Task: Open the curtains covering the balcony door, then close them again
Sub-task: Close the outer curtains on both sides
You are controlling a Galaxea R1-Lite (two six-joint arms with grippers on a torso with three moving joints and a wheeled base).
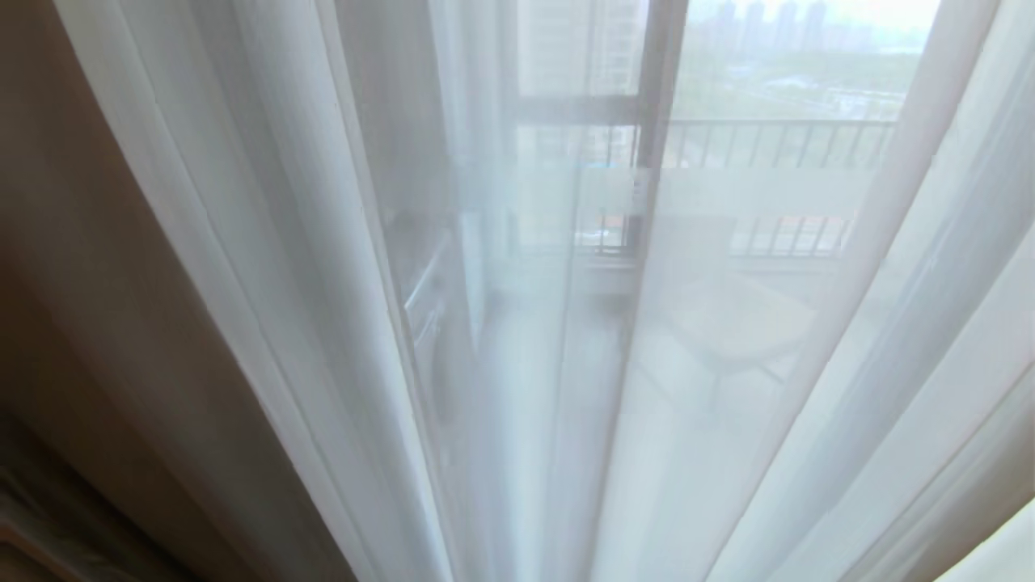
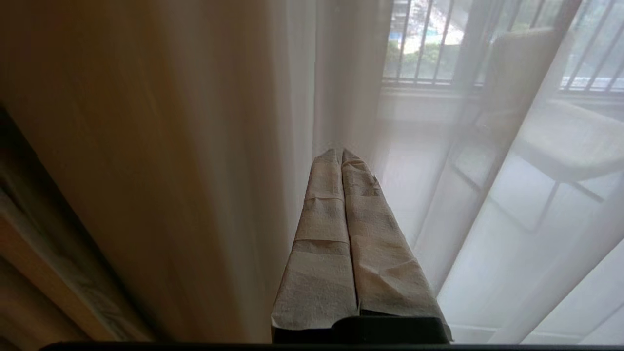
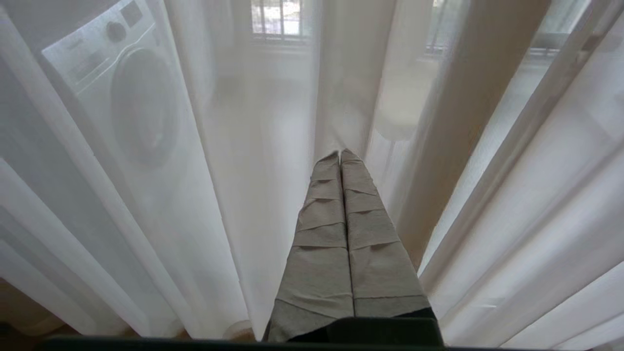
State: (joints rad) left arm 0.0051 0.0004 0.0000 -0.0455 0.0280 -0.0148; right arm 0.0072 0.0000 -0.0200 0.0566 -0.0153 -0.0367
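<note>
Both claws sit clenched with nothing between the fingers: the left gripper shows its two tape-wrapped fingers pressed flat together, tips pointing at the curtains just ahead, and the right gripper matches it, fingers sealed tip to tip, aimed at a fold of white sheer. Neither arm shows up in the head view, which is filled by fabric. The sheer panels hang drawn across the whole width, falling in long pleats from top to bottom, and on the far left a thick beige drape hangs beside them. Through the thin cloth you can make out the balcony door, its dark upright frame near the centre and a pale frosted band running across the glass. Beyond it, hazy, a black-barred railing and distant towers. The right wrist view picks up a white washing machine behind the sheer on the left side, and the left wrist view catches a pale chair out on the balcony floor, to the right.
</note>
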